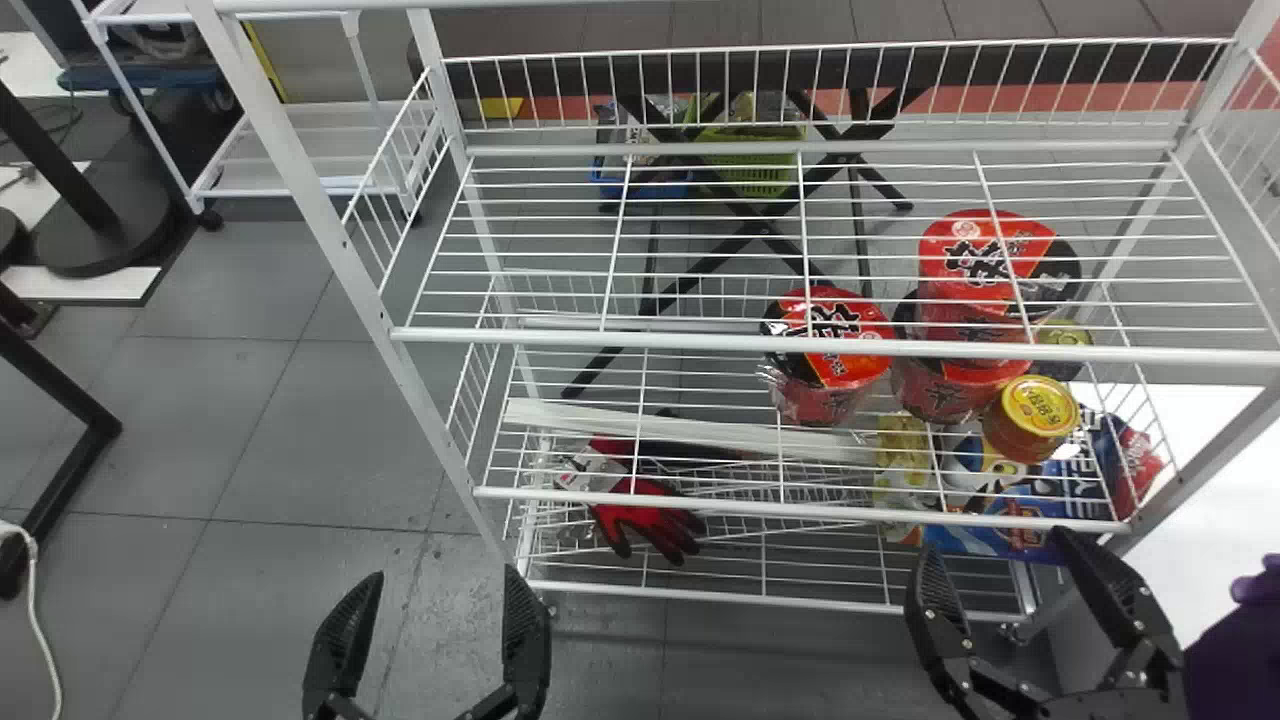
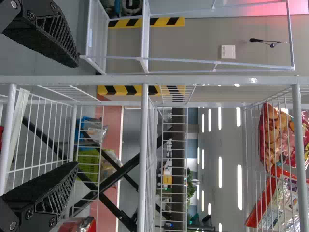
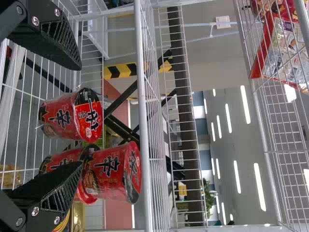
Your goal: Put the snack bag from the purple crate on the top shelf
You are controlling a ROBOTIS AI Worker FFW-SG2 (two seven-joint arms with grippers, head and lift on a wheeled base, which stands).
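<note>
Part of the purple crate is at the lower right edge of the head view; what it holds cannot be made out. My right gripper is just left of it, open and empty, in front of the rack. My left gripper stands open and empty at the rack's lower left. Both pairs of fingers are also spread in the wrist views, the left gripper and the right gripper each facing the wire rack. The top shelf holds colourful snack bags.
Red noodle cups and a yellow-lidded can stand on a lower shelf toward the right. Below them lie bright packets and red gloves. White posts and rails frame the rack. A white cart stands behind at left.
</note>
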